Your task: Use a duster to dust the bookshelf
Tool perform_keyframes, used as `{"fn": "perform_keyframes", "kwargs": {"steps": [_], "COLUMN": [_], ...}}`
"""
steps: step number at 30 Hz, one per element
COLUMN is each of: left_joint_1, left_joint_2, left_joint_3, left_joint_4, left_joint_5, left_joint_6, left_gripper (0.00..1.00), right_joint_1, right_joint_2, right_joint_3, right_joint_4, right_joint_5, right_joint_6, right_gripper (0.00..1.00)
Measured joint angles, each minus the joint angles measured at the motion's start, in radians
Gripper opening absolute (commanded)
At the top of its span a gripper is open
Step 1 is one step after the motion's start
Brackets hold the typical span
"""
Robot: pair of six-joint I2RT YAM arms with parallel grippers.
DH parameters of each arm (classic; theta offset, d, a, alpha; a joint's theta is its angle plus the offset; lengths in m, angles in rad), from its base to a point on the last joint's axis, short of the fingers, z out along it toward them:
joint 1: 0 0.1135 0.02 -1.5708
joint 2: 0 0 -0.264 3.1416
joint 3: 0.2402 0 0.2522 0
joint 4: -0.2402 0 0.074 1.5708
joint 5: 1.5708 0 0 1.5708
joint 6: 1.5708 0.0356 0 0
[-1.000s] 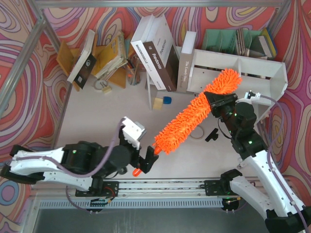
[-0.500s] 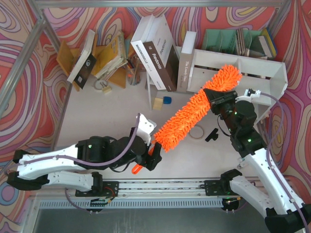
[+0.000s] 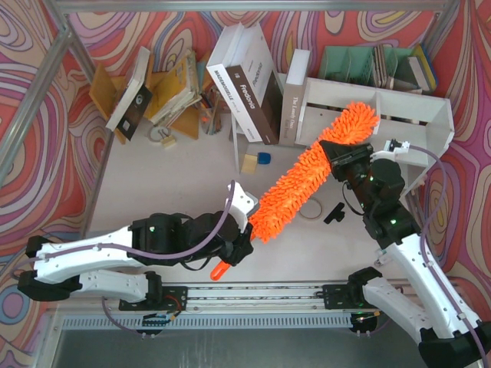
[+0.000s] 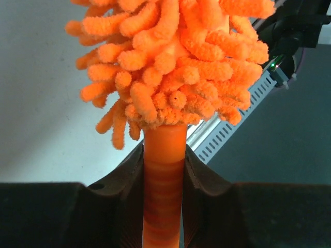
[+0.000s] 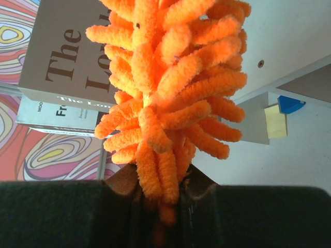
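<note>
Now the left fingers (image 4: 126,175) are clamped on the duster's (image 3: 303,184) smooth orange plastic handle (image 4: 163,201), just below the shaggy head. A second ago they stood open beside it, and the left arm has since reached farther right over the counter (image 3: 153,184). The right fingers (image 5: 121,186) stay pinched on the fluffy microfibre strands partway up the head. The duster is held aslant above the counter between both arms. Its far tip overlaps the flat white board bookshelf (image 3: 430,115) from above; whether it touches I cannot tell. The left arm is folded back at its elbow, and the right arm stands bent.
</note>
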State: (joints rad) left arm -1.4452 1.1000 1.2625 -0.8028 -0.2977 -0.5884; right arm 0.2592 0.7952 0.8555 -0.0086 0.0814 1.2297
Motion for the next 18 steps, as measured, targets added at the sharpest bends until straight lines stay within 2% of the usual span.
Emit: {"fn": "perform_keyframes", "kwargs": {"steps": [3,7,9,13,18], "left_joint_1": [-0.003,0.0,0.006,0.01,0.011], "left_joint_2": [-0.002,-0.019,-0.042,-0.108,-0.172], "left_joint_3": [0.005,0.008,0.008,0.008,0.007], "left_joint_4": [-0.01,-0.026,-0.042,-0.048,-0.063], "left_joint_5": [-0.002,-0.022,-0.044,-0.066,-0.058], "left_joint_6": [-0.002,-0.005,-0.01,-0.01,0.006], "left_gripper": [0.0,0.0,0.0,0.0,0.0], "right_joint_1": [0.003,0.003,0.003,0.003,0.003], "right_joint_2": [0.0,-0.005,-0.008,-0.014,-0.044], "right_joint_3": [0.0,0.001,0.014,0.071,0.164], "right_joint_4": [-0.01,-0.013,-0.023,-0.042,-0.086], "right_joint_5": [0.002,0.013,0.021,0.033,0.076], "right_joint_6": [-0.003,-0.017,-0.03,-0.071,-0.144], "right_gripper": [0.39,0.57,0.7,0.8,0.81]}}
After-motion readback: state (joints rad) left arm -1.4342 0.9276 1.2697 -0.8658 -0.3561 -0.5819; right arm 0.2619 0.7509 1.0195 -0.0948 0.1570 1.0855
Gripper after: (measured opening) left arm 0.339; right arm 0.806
